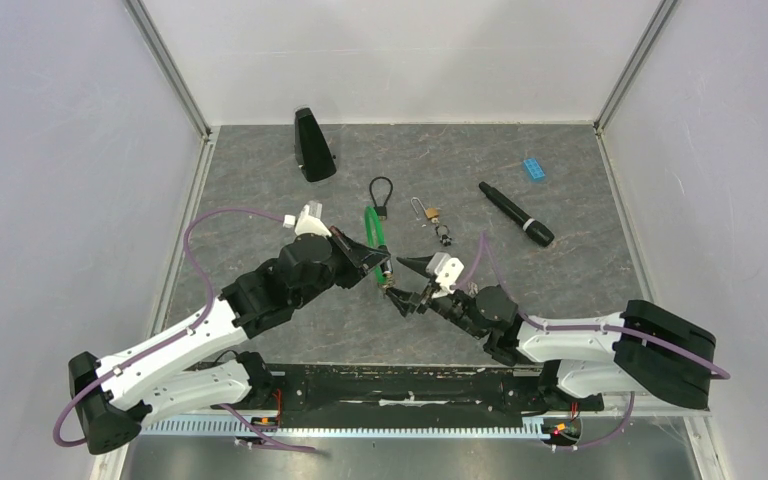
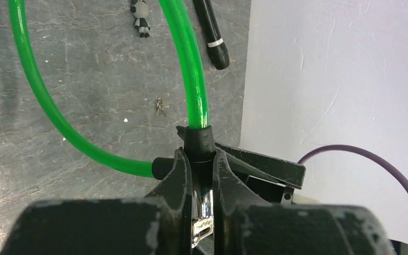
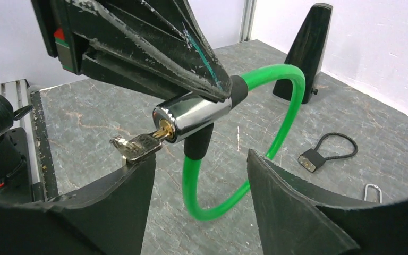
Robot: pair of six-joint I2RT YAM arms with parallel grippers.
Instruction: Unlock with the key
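While hanging mid-frame in the overhead view, pinched at its chrome barrel by the shut left gripper: green plastic-coated cable lock. In the right wrist view, from the left: small silver key, seated in the keyhole, bow jutting lower left, long axis running up-right into the barrel. Around it, right gripper, partly open and holding nothing, one finger just beneath the bow, perhaps touching, the other well to the right. Likely needs closing on the bow, then a twist about that axis. Open room below; green loop close behind the right-hand finger.
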